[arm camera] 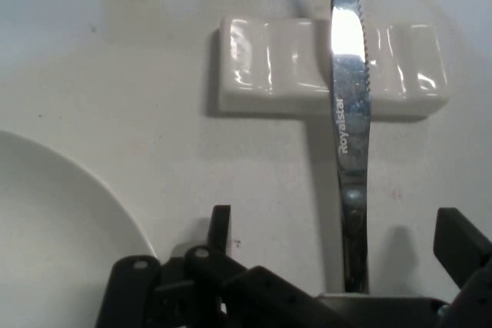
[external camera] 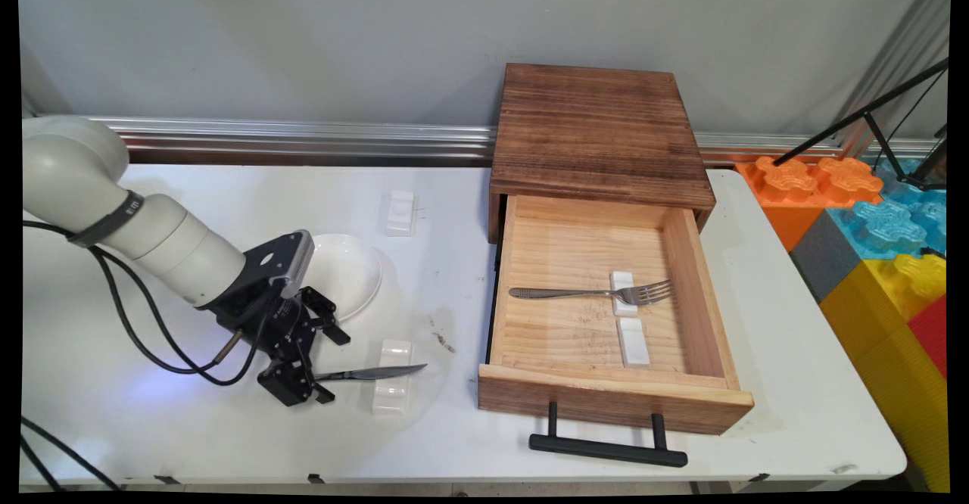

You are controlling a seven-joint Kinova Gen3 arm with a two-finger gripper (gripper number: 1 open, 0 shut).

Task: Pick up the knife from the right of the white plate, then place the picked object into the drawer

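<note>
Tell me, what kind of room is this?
Probably a robotics lab staged as a dining setup: a white robot arm's black gripper at a steel table knife, beside an open wooden drawer box and colourful foam blocks.

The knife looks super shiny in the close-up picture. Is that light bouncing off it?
Yes: in the hand view a bright white glare sits on the knife blade where it crosses the white rest, which shines too. In the main view the knife looks duller, and the open drawer casts soft shadows inside.
</note>
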